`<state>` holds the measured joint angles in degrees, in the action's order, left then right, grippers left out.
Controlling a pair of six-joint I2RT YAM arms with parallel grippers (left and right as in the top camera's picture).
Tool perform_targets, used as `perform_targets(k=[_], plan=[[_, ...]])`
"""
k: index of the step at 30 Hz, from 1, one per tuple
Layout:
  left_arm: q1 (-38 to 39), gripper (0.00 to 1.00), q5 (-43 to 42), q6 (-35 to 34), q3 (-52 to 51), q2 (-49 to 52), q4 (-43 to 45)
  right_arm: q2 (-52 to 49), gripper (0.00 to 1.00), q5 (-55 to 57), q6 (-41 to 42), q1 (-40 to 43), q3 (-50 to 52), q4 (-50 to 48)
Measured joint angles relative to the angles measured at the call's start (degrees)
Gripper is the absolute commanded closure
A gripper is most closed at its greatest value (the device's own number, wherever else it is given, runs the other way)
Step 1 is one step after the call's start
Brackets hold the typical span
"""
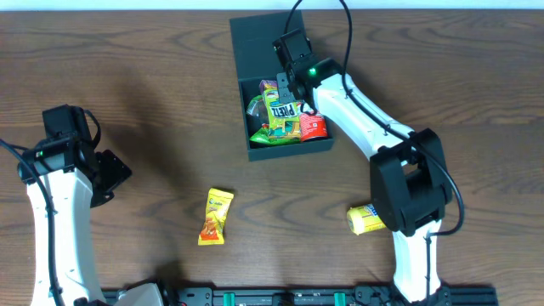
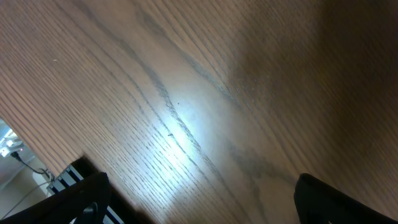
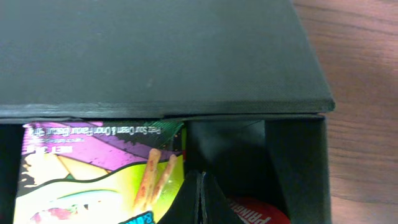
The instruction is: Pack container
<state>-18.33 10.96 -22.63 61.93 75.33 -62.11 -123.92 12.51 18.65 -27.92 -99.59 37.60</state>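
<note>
- I see the matte teal container [image 1: 255, 47], a square box w/ flat lid open, at top-centre of the woodgrain table [image 1: 153, 85].
- R gripper [image 1: 287, 83] pinched shut over glossy packets [image 1: 280, 115] inside.
- L gripper [image 1: 110, 174] spread wide, holding nothing.

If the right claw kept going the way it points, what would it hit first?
Probably the container's dark inner wall, just under the lid. The shut right gripper aims between the green packet and the red packet. Depth is unclear.
</note>
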Motion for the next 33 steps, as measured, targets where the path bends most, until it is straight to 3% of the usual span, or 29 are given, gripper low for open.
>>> perform_targets(k=[12,33], plan=[[0.0,0.05,0.0,0.0,0.0,0.0,0.02,-3.21,0.99,0.61,-0.07,0.11,0.0,-0.42],[0.0,0.05,0.0,0.0,0.0,0.0,0.02,-3.21,0.99,-16.06,0.2,0.59,-0.02,-1.55]])
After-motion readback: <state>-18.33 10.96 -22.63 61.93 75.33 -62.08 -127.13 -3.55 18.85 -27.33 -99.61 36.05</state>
